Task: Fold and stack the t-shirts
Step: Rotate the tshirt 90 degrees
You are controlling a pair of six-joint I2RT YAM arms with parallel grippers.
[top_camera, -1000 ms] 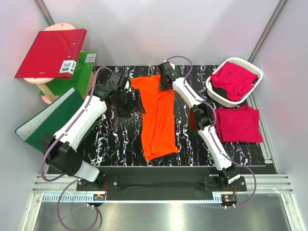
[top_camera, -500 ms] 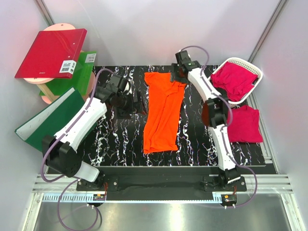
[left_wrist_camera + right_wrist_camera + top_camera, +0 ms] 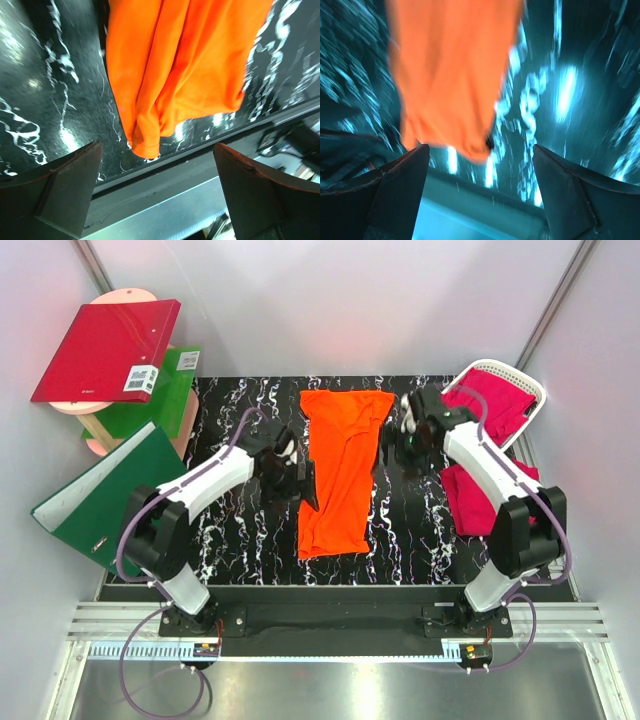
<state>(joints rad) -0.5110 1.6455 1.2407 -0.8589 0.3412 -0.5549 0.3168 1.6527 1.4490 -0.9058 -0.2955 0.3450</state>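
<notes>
A bright orange t-shirt (image 3: pixel 340 465) lies folded lengthwise in the middle of the black marbled table (image 3: pixel 230 530), collar end at the back. My left gripper (image 3: pixel 303 483) hangs at its left edge, open and holding nothing. The left wrist view shows the shirt's hem (image 3: pixel 175 65) ahead of the spread left gripper (image 3: pixel 160 200). My right gripper (image 3: pixel 406 440) hovers just right of the shirt, also open. Its blurred wrist view shows the orange cloth (image 3: pixel 450 75) beyond the right gripper (image 3: pixel 480 195). One magenta t-shirt (image 3: pixel 492 405) fills the basket. Another magenta t-shirt (image 3: pixel 485 502) lies folded at the right, partly under my right arm.
The white lattice basket (image 3: pixel 536 390) stands at the back right corner. A red binder (image 3: pixel 105 350) rests on a pink wooden stand at the back left, above a green binder (image 3: pixel 155 405). Another green binder (image 3: pixel 100 495) leans at the table's left edge.
My right gripper opened, released the orange shirt's back corner and swung forward to its right side. My left gripper came down beside the shirt's left edge. The shirt now lies spread flat.
</notes>
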